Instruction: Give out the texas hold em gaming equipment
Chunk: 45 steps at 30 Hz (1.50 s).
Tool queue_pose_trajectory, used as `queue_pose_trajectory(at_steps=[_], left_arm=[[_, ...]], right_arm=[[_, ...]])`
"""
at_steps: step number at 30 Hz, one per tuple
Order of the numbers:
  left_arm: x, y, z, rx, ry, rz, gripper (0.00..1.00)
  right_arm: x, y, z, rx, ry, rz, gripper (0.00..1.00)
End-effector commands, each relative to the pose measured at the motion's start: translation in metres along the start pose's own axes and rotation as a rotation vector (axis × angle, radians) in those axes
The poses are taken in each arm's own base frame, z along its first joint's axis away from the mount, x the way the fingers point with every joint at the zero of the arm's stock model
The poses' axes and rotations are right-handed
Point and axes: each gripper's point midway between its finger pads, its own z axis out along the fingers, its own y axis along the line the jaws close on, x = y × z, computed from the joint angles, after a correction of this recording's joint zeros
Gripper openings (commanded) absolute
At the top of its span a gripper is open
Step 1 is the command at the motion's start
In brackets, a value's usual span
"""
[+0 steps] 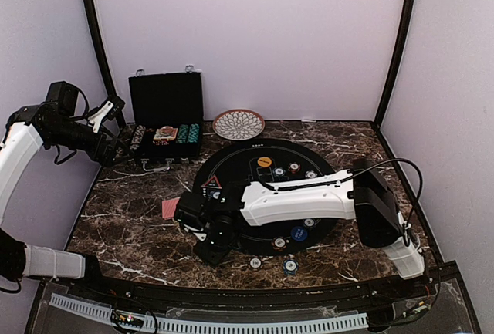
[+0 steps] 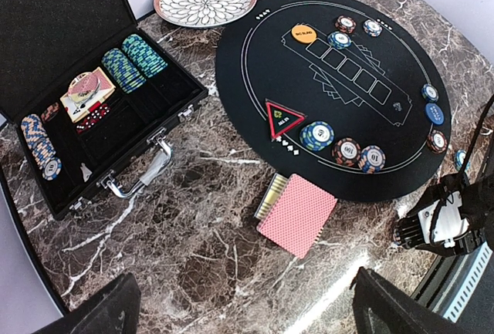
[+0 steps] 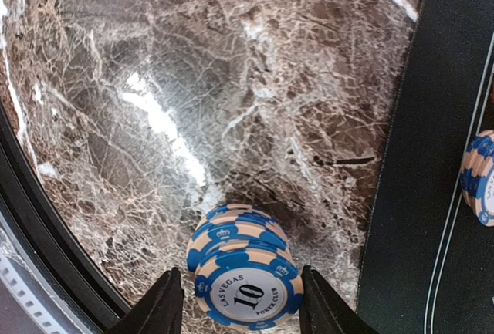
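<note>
Right gripper (image 3: 241, 295): jaws narrow, flanking the blue chip stack (image 3: 245, 261) on both sides, seemingly clamped on it. The stack sits on bare marble toward the counter's near edge, just off the black mat (image 3: 421, 234). Left gripper (image 2: 245, 291): jaws wide, empty, raised near the far-left corner. Red-backed cards (image 2: 297, 212): flat on the marble beside the mat, toward the left edge. Black case (image 2: 62, 18): open, far-left corner

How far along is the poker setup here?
Done: chip stacks, orange button, blue button and red triangle marker sit on the mat. In hand: the right end effector straddles a blue chip stack off the mat. To do: the red-backed deck lies undealt; spare chips sit in the case.
</note>
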Motion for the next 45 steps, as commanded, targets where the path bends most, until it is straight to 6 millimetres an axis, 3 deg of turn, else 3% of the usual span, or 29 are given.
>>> queue_pose_trajectory(at_steps=[1, 10, 16, 30, 36, 41, 45], left_arm=[[0.004, -0.005, -0.004, 0.002, 0.004, 0.016, 0.99], [0.003, -0.005, -0.004, 0.0, 0.005, 0.016, 0.99], [0.002, -0.005, -0.004, -0.001, 0.003, 0.015, 0.99], [0.008, -0.003, -0.002, -0.008, 0.017, 0.018, 0.99], [0.007, -0.004, -0.002, -0.007, 0.013, 0.019, 0.99], [0.009, -0.005, -0.001, -0.001, 0.02, 0.025, 0.99], [0.011, -0.005, 0.001, 0.006, 0.024, 0.027, 0.99]], right_arm=[[-0.004, 0.008, 0.005, -0.024, -0.003, -0.013, 0.49], [-0.007, 0.007, -0.001, -0.017, -0.01, -0.014, 0.35], [-0.016, 0.006, -0.017, -0.006, -0.044, -0.013, 0.12], [-0.019, -0.002, -0.036, 0.029, -0.069, 0.008, 0.0], [-0.016, -0.01, -0.047, 0.026, -0.081, 0.04, 0.0], [-0.001, -0.041, -0.059, 0.062, -0.077, 0.127, 0.0], [0.023, -0.088, -0.075, 0.093, -0.096, 0.271, 0.0]])
